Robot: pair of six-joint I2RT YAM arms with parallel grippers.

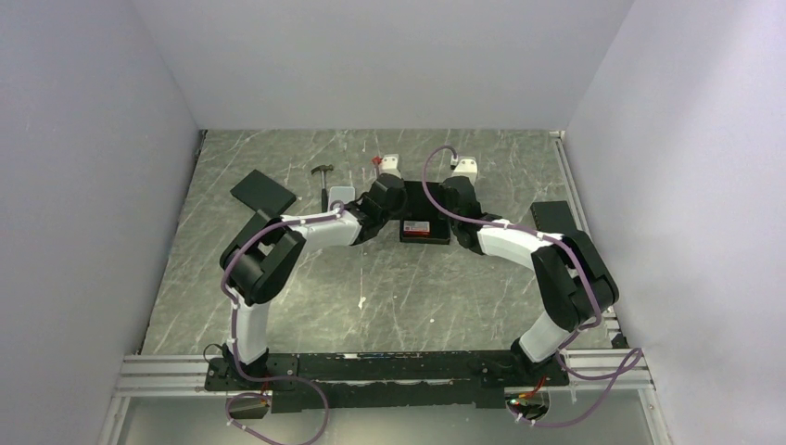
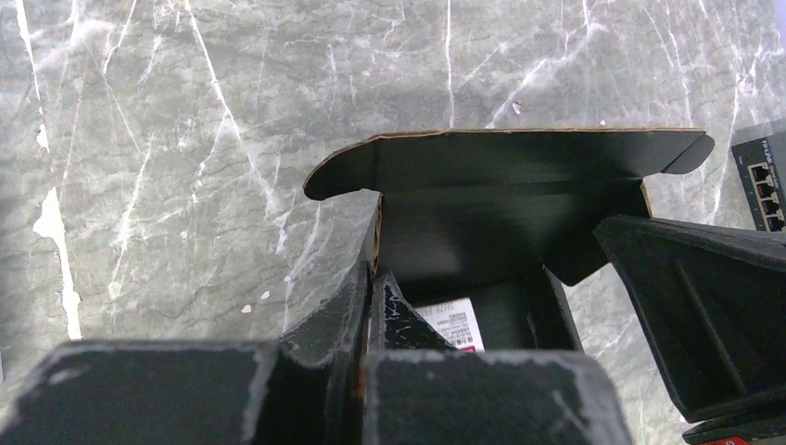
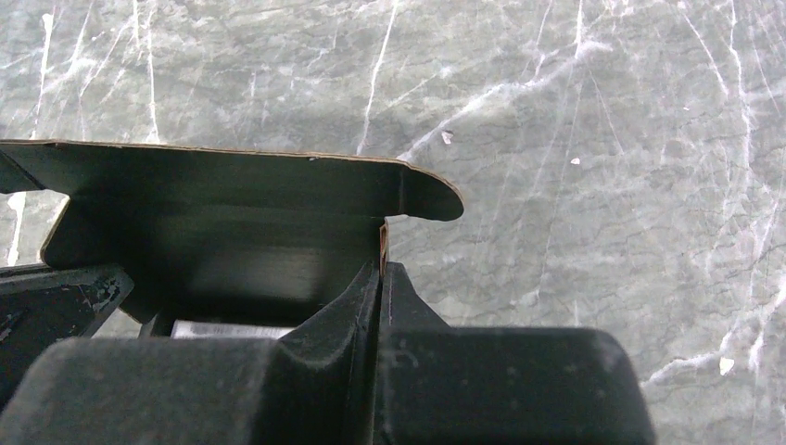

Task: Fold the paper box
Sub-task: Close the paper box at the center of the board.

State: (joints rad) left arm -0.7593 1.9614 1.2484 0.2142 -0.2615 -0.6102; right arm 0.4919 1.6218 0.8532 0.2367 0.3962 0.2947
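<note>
- Paper box [image 1: 425,228] sits open near the middle of the table [image 1: 278,306], a little toward the far edge, with an arm on each side of it.
- Its wide flap [image 2: 519,158] stands upright along the far side. The raw brown edge shows along the top, and there is a rounded ear at each end.
- The left gripper [image 2: 373,278] is pressed together on the lid's left side flap, with the thin card pinched between its fingers.
- The right gripper [image 3: 382,269] is clamped the same way on the lid's right side flap, where a sliver of brown card edge shows just above the fingertips.
- A white label [image 2: 451,324] with a red strip lies on the floor of the box.
- A hammer [image 1: 322,176] and a small silver-grey case [image 1: 339,195] lie left of the box, nearer the far edge. The case is just beside the left arm.
- A plain black slab [image 1: 262,193] lies toward the left edge, well apart from the box.
- A network switch [image 2: 760,181] lies off the box's right end, its ports showing.
</note>
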